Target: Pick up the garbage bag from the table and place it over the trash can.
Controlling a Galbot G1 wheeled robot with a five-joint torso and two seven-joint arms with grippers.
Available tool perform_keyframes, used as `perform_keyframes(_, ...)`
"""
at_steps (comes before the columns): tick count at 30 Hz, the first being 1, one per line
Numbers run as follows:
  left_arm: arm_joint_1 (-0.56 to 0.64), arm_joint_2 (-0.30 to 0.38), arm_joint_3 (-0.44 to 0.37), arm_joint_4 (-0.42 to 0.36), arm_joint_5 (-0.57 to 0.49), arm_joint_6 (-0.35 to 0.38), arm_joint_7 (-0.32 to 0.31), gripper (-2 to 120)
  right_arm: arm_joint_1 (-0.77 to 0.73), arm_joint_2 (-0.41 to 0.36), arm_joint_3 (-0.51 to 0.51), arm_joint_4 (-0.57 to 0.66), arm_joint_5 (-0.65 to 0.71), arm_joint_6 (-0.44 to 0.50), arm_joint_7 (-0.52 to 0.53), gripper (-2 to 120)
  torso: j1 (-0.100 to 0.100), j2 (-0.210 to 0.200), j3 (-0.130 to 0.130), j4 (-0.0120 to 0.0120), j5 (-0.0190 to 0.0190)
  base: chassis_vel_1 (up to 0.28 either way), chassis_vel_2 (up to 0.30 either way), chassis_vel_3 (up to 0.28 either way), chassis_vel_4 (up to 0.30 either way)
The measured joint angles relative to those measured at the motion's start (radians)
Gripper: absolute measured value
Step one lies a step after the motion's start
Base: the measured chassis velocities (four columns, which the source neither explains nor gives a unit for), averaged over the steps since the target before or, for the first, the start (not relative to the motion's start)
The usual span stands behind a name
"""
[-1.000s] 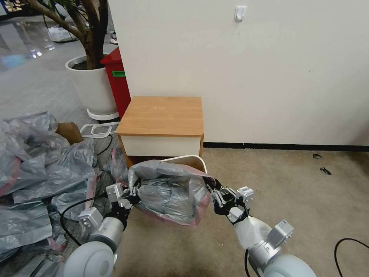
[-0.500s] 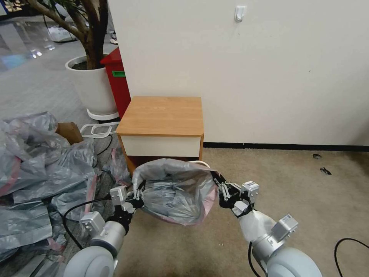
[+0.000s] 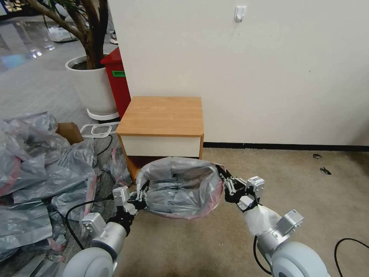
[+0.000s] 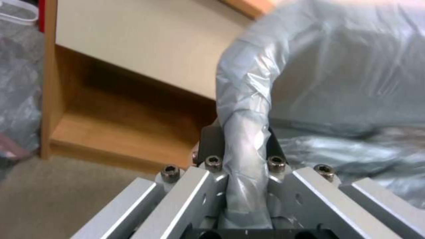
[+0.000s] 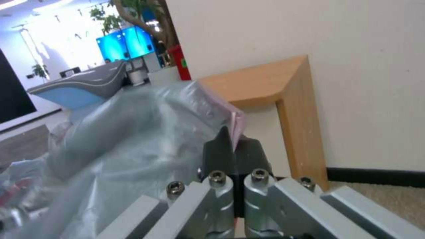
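Since the earlier frames both arms have carried the garbage bag (image 3: 178, 184) to the right; the white bin rim seen behind the bag a second ago is now covered by plastic.

Left gripper (image 3: 141, 196) is clenched on a twisted rope of the bag's rim at its left side; the left wrist view shows the gathered plastic (image 4: 245, 139) pinched between the jaws. Right gripper (image 3: 226, 184) is clamped on the pink edge at the right side; the right wrist view shows that rim (image 5: 237, 122) caught between the closed black pads.

The two grips sit at opposite sides of the mouth, well apart, which keeps it stretched open and roughly level. Judgement: this spread is what lets the rim go around the trash can, which lies under the bag, in front of the worktop's open shelf.

Heap of spare grey bags (image 3: 42, 165) lies on the floor at left, untouched.
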Motion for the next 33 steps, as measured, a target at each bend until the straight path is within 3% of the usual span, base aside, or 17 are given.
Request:
perform_keyframes(8,-0.01,-0.005,-0.007,-0.018,-0.089,0.025,-0.026,3,0.004,0.009,-0.009,-0.029,-0.043,0.019,-0.001,0,0.0,0.0,0.0,0.0,-0.0001,0.0,0.0,0.0,0.0)
perform_keyframes(20,-0.017,-0.034,0.0,-0.075,-0.244,0.106,-0.102,3,0.039,0.059,-0.045,-0.152,-0.412,0.211,0.023,0,0.0,0.0,0.0,0.0,-0.0001,0.0,0.0,0.0,0.0)
perform_keyframes(30,-0.028,-0.053,0.001,-0.08,-0.268,0.115,-0.138,3,0.052,0.092,-0.038,-0.202,-0.663,0.326,0.053,0,0.0,0.0,0.0,0.0,-0.0001,0.0,0.0,0.0,0.0)
perform_keyframes(33,-0.034,-0.062,0.006,-0.073,-0.252,0.115,-0.143,3,0.044,0.098,-0.041,-0.193,-0.661,0.335,0.057,0,0.0,0.0,0.0,0.0,0.0001,0.0,0.0,0.0,0.0)
